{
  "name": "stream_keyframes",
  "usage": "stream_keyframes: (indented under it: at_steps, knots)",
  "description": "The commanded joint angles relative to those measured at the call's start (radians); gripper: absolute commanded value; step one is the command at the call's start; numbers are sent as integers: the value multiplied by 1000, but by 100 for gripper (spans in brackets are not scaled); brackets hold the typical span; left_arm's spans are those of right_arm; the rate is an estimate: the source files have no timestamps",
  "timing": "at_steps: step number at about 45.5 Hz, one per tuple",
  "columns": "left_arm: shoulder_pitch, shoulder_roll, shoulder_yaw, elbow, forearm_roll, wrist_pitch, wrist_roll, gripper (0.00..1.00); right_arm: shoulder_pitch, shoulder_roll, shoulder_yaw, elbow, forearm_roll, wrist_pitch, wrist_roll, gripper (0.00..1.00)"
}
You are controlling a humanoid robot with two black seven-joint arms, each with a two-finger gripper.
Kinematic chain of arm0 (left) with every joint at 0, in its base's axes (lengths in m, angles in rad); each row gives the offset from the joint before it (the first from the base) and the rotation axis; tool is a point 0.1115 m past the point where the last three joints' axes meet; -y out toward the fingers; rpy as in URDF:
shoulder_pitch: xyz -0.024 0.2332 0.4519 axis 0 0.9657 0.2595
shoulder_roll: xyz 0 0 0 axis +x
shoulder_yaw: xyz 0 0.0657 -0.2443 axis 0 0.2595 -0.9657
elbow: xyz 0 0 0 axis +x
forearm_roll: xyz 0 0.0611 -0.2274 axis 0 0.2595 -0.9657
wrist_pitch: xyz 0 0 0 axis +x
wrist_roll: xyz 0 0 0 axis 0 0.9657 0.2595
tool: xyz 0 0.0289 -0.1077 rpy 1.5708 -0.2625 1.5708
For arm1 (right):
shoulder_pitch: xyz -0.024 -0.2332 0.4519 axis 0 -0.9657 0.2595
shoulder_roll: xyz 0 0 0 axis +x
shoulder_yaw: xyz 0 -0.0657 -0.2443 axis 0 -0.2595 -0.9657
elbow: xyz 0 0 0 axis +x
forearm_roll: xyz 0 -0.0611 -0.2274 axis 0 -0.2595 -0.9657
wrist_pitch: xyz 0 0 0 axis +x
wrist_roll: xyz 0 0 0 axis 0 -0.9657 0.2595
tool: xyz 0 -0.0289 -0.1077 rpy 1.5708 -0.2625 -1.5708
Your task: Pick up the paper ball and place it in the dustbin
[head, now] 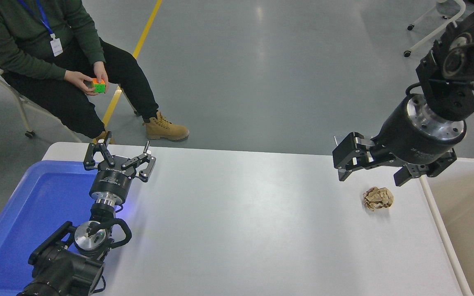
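The paper ball [378, 198], a tan crumpled wad, lies on the white table [241, 222] near its right edge. The dustbin [438, 218], a cream tub with a pale rim, stands just right of the ball, cut off by the picture's edge. My right gripper [370, 172] hangs open above and slightly behind the ball, not touching it, with one finger at the left and one at the right. My left gripper [119, 158] is parked at the lower left, open and empty, over the edge of the blue tray.
A shallow blue tray [27, 222] lies at the table's left end. A person [47, 53] sits on a chair beyond the far left corner, holding a coloured cube [98, 85]. A yellow floor line runs behind the table.
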Motion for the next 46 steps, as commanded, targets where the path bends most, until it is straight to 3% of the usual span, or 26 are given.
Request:
stream_keyframes:
  at_steps: [1,28,46]
  knots:
    - [0,0,1,0,0,0,0,99,-4,13,1,-3,0,0,0,100]
    - [0,0,1,0,1,0,0,99,-59,15,4,-49,-6,-25,0,100]
    - [0,0,1,0,1,0,0,99,-360,87,-1,-166,-158,-413,-2,100]
